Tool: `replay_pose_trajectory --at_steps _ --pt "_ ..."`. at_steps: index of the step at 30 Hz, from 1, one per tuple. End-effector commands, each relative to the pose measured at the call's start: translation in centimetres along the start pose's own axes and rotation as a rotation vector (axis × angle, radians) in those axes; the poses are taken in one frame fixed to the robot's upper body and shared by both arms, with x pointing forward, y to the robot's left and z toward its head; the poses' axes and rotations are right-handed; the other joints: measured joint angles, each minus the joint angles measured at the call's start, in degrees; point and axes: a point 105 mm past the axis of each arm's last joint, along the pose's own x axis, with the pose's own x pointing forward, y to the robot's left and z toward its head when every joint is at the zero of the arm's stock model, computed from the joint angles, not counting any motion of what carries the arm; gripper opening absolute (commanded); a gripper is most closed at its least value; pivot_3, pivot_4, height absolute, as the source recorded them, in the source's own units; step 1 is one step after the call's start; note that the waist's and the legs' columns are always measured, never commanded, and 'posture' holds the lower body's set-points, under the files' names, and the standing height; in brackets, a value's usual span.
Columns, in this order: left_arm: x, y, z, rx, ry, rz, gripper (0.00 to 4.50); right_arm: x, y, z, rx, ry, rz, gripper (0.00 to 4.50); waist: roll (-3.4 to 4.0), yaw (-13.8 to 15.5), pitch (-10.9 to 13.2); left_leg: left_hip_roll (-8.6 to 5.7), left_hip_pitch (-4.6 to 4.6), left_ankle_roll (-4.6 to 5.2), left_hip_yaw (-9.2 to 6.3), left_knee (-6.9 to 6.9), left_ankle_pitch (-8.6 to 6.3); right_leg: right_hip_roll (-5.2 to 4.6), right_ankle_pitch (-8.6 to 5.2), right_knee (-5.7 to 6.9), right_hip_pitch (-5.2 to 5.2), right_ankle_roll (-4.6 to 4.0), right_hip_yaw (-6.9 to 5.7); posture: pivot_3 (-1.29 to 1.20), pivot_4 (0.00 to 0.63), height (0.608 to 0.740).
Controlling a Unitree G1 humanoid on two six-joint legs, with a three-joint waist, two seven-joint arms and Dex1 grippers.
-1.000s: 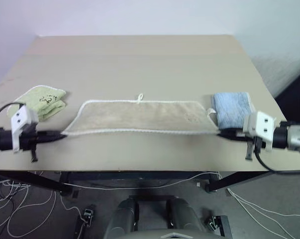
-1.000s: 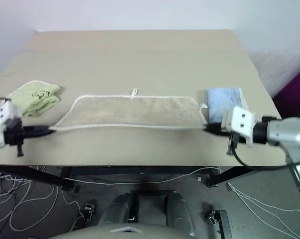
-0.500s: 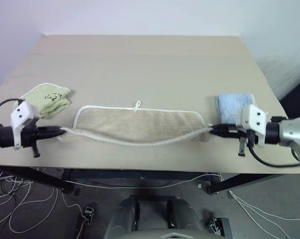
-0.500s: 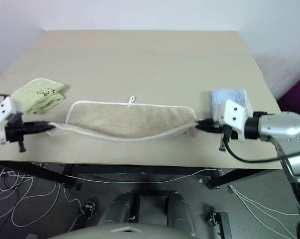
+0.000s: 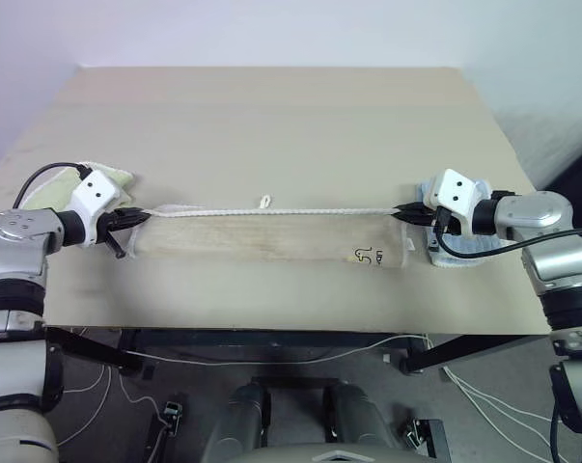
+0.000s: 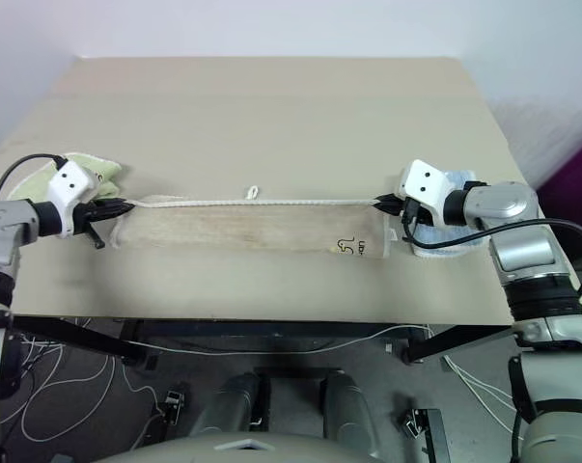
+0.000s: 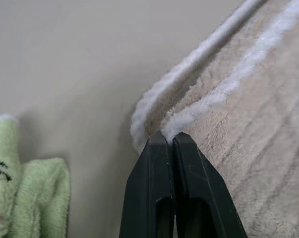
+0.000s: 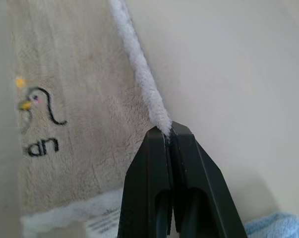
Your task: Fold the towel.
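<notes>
The beige towel [image 5: 271, 236] with white corded edging lies folded lengthwise into a narrow strip across the table's middle. Dark handwritten marks [image 5: 365, 255] face up near its right end, and a small white loop [image 5: 265, 202] sits at the far edge. My left gripper [image 5: 136, 214] is shut on the towel's left corner cord [image 7: 189, 116]. At the opposite end my right gripper [image 5: 399, 209] is shut on the right corner cord [image 8: 149, 96]. The corded edge between them is stretched taut along the far side of the strip.
A light-green folded towel [image 5: 49, 193] lies under my left wrist at the table's left. A light-blue folded towel [image 5: 457, 243] lies beneath my right wrist. The tan table [image 5: 271, 116] extends far beyond the towel; its front edge is near.
Both grippers carried the towel's near edge away from me, over to its far edge, so the towel now lies doubled. The handwritten marks now face up.
</notes>
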Motion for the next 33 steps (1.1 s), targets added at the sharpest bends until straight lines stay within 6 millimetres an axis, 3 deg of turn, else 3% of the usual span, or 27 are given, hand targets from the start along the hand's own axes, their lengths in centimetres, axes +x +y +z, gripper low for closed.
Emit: replay_pose_trajectory --at_steps 1,6,7,10,15,20,22,26,29,33 --pt "0.0 1.0 0.5 0.042 0.0 0.051 0.0 -0.2 -0.6 0.3 -0.037 -0.01 -0.018 0.03 0.0 -0.01 0.0 0.0 -0.01 0.0 0.0 0.0 0.0 0.0 0.0 0.0 -0.01 0.0 0.0 0.0 0.15 0.74" --pt "0.7 0.8 0.6 0.027 -0.013 0.049 0.0 -0.1 -0.5 0.0 -0.026 -0.006 -0.009 0.03 0.0 -0.02 0.0 0.0 -0.02 0.0 0.0 0.0 0.0 0.0 0.0 -0.01 -0.02 0.0 0.01 0.0 0.15 0.74" --pt "0.7 0.8 0.5 0.023 -0.014 0.051 0.23 -0.1 -0.4 0.0 -0.022 -0.006 -0.006 0.01 0.0 -0.04 0.0 0.0 -0.02 0.0 0.0 0.0 0.0 0.0 0.0 -0.01 -0.02 0.0 0.01 0.0 0.15 0.74" --pt "0.7 0.8 0.7 -0.017 -0.037 0.044 1.01 -0.1 -0.5 -0.1 -0.005 -0.007 -0.01 0.65 0.0 -0.07 0.0 0.0 -0.02 0.0 0.0 -0.01 0.0 0.01 0.0 0.0 -0.03 0.0 0.01 0.0 0.15 0.74" --pt "0.4 1.0 1.0 -0.03 -0.056 0.047 2.7 -0.3 -0.8 0.0 -0.001 -0.006 -0.024 2.33 0.0 -0.06 0.0 0.0 -0.02 0.0 -0.01 -0.01 0.0 0.01 0.0 0.0 -0.03 0.0 0.01 0.0 0.15 0.74" --pt "-0.3 2.2 0.6 -0.014 -0.038 0.138 4.4 -1.4 -2.4 0.7 -0.058 -0.01 -0.147 4.01 0.0 -0.04 0.0 0.0 -0.02 0.0 -0.01 -0.01 0.0 0.0 0.0 -0.01 -0.03 0.0 0.01 0.0 0.15 0.74" --pt "-0.9 2.7 0.5 -0.048 -0.056 0.171 4.5 -2.7 -3.0 1.6 -0.062 -0.045 -0.221 4.47 0.0 -0.01 0.0 0.0 -0.02 0.0 -0.01 -0.01 0.0 0.0 0.0 0.0 -0.04 0.0 0.01 0.0 0.15 0.74" --pt "-2.0 3.5 1.1 -0.066 -0.126 0.241 4.5 -5.3 -2.4 3.7 0.089 -0.186 -0.359 4.47 -0.01 0.15 0.0 0.0 -0.05 0.0 -0.03 -0.03 0.0 -0.02 0.0 -0.02 -0.05 0.0 0.0 0.0 0.15 0.74" --pt "-2.4 3.6 2.3 -0.05 -0.201 0.272 4.5 -6.2 1.1 4.6 0.346 -0.292 -0.32 4.47 -0.05 0.33 -0.03 0.02 -0.06 0.0 -0.11 -0.03 0.0 -0.05 0.0 -0.02 -0.02 0.0 0.01 0.0 0.15 0.74" --pt "-1.8 1.0 4.4 0.0 -0.302 0.143 4.5 -6.1 5.6 5.2 0.764 -0.4 -0.247 4.47 -0.07 0.32 -0.05 0.03 -0.05 0.0 -0.14 -0.01 0.0 -0.16 0.0 -0.01 0.04 0.0 0.02 0.0 0.15 0.74"
